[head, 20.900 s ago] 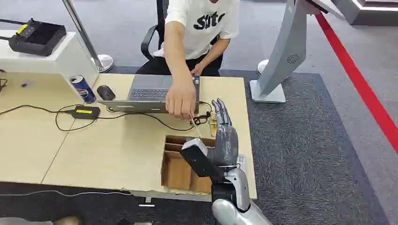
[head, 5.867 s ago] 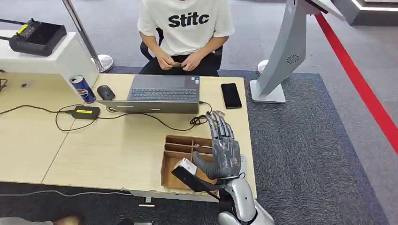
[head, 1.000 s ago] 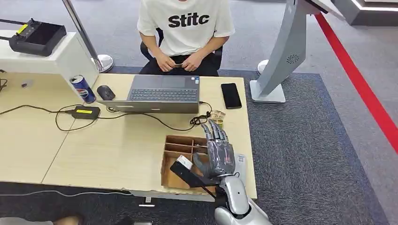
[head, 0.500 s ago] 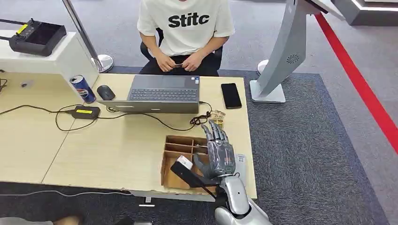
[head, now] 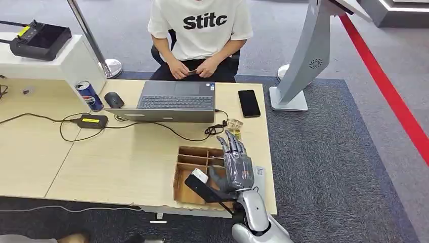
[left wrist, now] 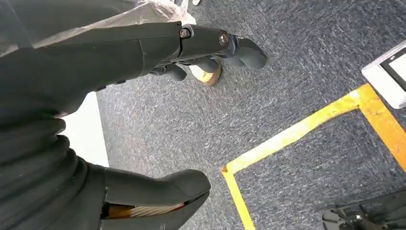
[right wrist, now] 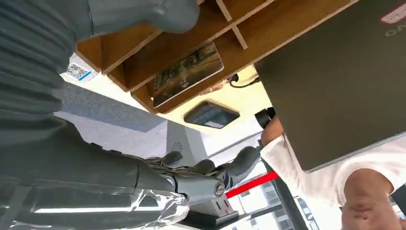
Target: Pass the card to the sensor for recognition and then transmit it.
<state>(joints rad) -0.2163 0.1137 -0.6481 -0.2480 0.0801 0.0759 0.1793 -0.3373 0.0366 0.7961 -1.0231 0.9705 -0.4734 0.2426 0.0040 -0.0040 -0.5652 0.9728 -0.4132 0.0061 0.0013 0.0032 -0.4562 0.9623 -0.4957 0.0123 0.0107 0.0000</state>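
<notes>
Head view: the right hand (head: 237, 164) hovers over the wooden divider box (head: 195, 174) near the tabletop (head: 126, 162) edge, fingers spread and pointing to 12 o'clock, grasping nothing. At 11 o'clock from it stands a laptop (head: 174, 101), at 12 o'clock a black phone (head: 249, 103).

Left wrist view: the left hand (left wrist: 143, 52) hangs over grey carpet (left wrist: 287, 72), fingers loosely apart, released.

Right wrist view: the card (right wrist: 187, 73) lies flat in a compartment of the box, apart from the fingers (right wrist: 210, 177).

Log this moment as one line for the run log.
right hand: open, above brown compartmented wooden box | picture-printed card: lying in box compartment, not held | left hand: hanging over grey carpet, holds nothing
</notes>
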